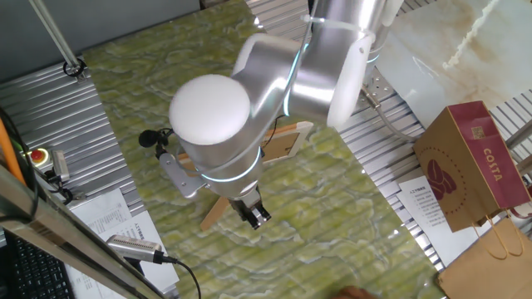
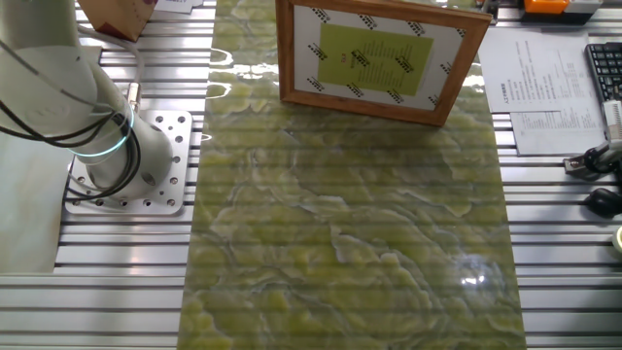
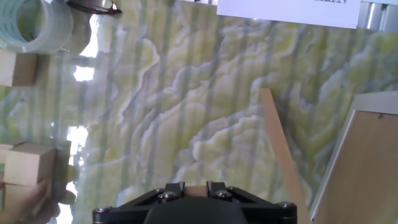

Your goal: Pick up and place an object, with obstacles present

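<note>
The obstacle is a light wooden picture frame standing near the middle of the green marble table. In the hand view its plain back is at the right, with the long flat prop leg slanting beside it. In one fixed view the frame is mostly hidden behind the arm and the leg's end sticks out. My gripper hangs well above the table next to the leg. In the hand view the gripper has its fingers close together with a brownish patch between them; I cannot tell what the patch is.
Wooden blocks lie at the hand view's left edge, with a person's hand on them and another block above. A clear tape roll lies top left. A brown paper bag stands off the table's right side.
</note>
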You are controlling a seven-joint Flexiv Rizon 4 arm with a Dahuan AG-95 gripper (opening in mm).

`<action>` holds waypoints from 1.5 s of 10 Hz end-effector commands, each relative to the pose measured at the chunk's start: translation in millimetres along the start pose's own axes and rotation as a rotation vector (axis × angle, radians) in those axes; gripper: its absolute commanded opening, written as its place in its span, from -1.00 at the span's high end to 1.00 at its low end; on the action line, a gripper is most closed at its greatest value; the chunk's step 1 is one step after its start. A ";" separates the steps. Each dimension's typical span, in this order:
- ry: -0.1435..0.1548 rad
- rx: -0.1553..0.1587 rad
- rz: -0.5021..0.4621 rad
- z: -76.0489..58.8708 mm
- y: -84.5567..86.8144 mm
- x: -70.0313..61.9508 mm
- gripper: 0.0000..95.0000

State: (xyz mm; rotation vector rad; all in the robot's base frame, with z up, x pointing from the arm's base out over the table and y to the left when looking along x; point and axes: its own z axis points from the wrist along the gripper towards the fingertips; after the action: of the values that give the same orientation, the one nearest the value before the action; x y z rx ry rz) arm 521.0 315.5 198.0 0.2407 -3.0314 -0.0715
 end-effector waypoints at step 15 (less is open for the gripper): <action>-0.049 0.026 0.097 -27.1 -13.7 -5.7 1.00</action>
State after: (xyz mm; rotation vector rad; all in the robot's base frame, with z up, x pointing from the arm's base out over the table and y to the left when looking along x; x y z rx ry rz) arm 531.0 302.0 223.6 0.0954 -3.0883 -0.0314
